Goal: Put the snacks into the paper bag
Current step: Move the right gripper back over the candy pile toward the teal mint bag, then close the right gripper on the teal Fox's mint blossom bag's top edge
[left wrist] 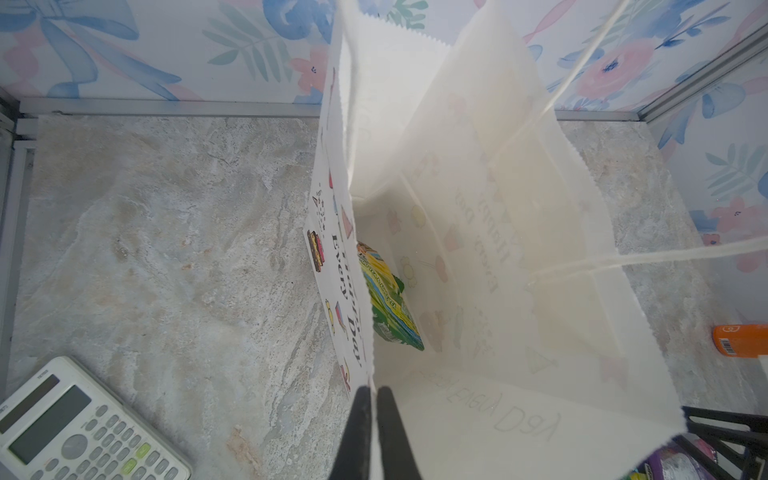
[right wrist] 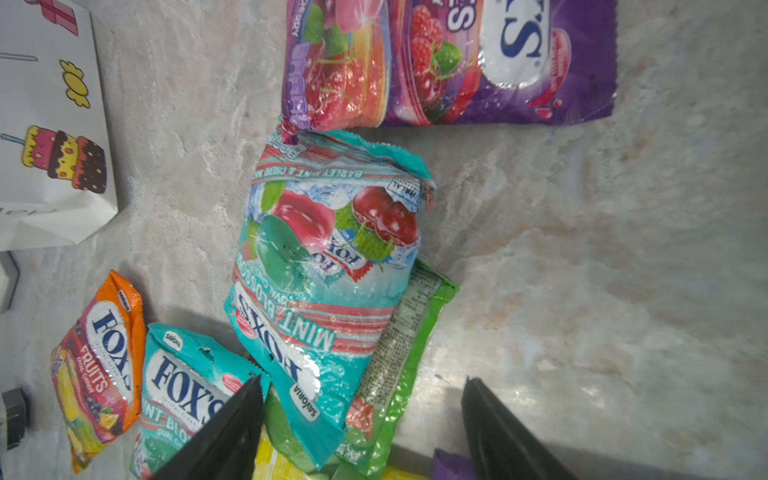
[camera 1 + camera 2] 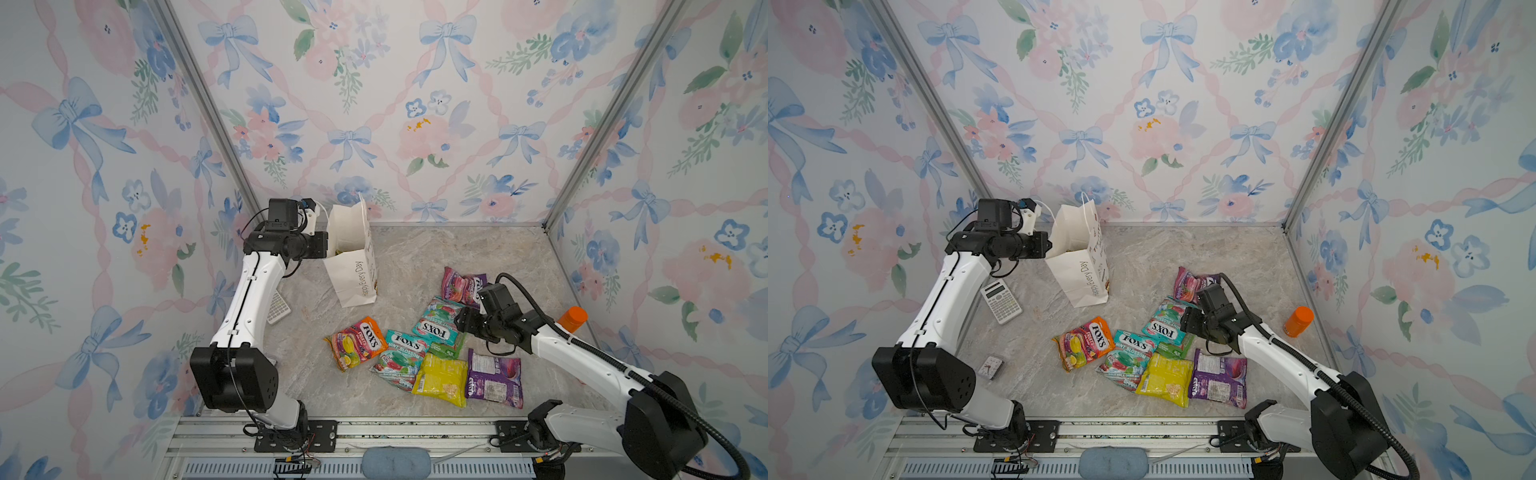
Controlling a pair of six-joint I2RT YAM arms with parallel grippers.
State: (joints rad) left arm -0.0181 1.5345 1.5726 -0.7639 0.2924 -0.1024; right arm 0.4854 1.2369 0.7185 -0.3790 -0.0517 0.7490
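Note:
The white paper bag (image 3: 353, 257) stands open at the back left; my left gripper (image 1: 370, 392) is shut on its rim. A green-yellow packet (image 1: 388, 299) lies inside it. The other snacks lie in a loose pile front right: an orange packet (image 3: 356, 343), two teal ones (image 3: 401, 353) (image 2: 324, 257), a green one (image 2: 409, 345) under the teal, a yellow one (image 3: 440, 380) and two purple ones (image 3: 496, 378) (image 2: 449, 62). My right gripper (image 2: 363, 379) hangs open low over the corner of the teal and green packets, holding nothing.
A white calculator (image 3: 1000, 301) lies left of the bag beside my left arm. An orange-capped bottle (image 3: 1299, 321) stands by the right wall. A small dark clock-like item (image 3: 990, 368) sits front left. Floral walls close in three sides.

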